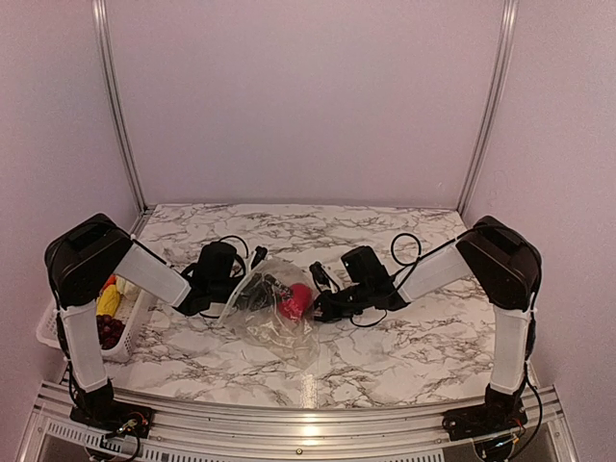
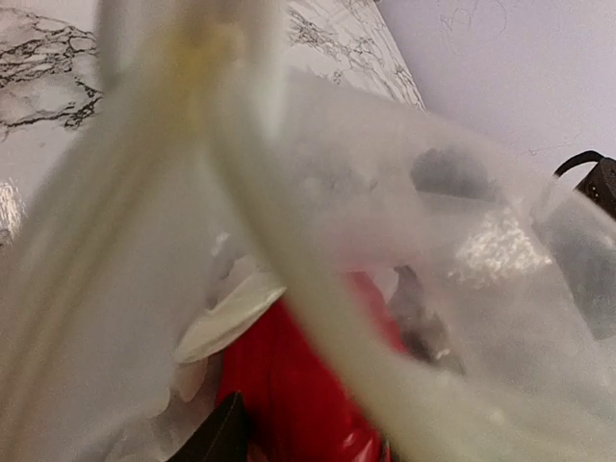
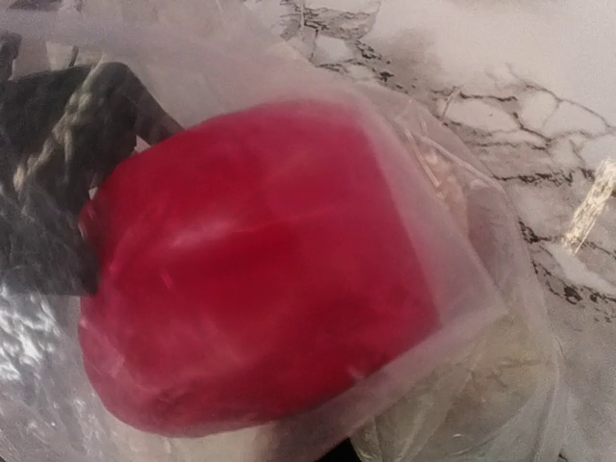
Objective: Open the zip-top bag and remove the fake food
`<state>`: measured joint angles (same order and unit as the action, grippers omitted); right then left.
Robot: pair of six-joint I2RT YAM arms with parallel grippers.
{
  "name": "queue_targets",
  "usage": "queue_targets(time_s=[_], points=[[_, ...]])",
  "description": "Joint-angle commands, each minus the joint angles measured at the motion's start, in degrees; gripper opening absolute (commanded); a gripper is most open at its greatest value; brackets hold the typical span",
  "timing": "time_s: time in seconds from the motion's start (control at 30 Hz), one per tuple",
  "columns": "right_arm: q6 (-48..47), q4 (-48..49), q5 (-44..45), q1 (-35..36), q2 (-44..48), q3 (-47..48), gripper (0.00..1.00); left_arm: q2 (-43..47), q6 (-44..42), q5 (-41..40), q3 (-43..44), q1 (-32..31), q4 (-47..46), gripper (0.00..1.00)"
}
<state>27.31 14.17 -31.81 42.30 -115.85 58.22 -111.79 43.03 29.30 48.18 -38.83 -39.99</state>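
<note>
The marble table (image 1: 404, 346) fills the floor of the top view. The two arms reach in from either side and meet at its middle. Between them lies the bag (image 1: 274, 327), clear and crumpled, its lower part flat on the table. At the table's left edge, beside the left arm's base, sits the white basket (image 1: 46, 332).

The left gripper (image 1: 241, 289) reaches into the bag from its left end. Its own camera is pressed into the film (image 2: 481, 289) (partly blurred, with a pale strip across the lens, though the red piece and a black fingertip show), so I cannot tell how wide its jaws stand or whether they hold anything. The right gripper (image 1: 320, 306) is at the bag's right edge with its jaws fully closed. Whether film is pinched between them does not show.

The red piece (image 1: 295, 301) is inside the bag, next to the right gripper, and fills the right wrist view (image 3: 260, 269) behind the plastic. In the basket lie the grapes (image 1: 111, 330), a yellow piece (image 1: 109, 301) and an orange bit (image 1: 111, 282).
</note>
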Motion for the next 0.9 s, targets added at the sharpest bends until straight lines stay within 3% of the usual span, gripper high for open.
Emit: queue_targets(time_s=[0.0,0.3,0.53,0.87], points=[[-0.6,-0.2,1.5,-0.5,1.7,-0.6,0.00,4.0,-5.0,-2.3,-0.5,-0.9,10.3,0.45],[-0.1,1.5,2.3,-3.3,5.6,-6.6,0.00,12.4,-7.0,-3.2,-4.4,0.9,14.9,0.28],[-0.3,2.5,-0.9,-3.1,5.2,-5.4,0.00,10.3,-9.8,-2.2,-0.2,-2.2,16.5,0.60],[-2.1,0.9,-3.7,-0.8,3.8,0.0,0.00,1.0,-13.1,-5.2,10.5,-7.0,23.8,0.73]])
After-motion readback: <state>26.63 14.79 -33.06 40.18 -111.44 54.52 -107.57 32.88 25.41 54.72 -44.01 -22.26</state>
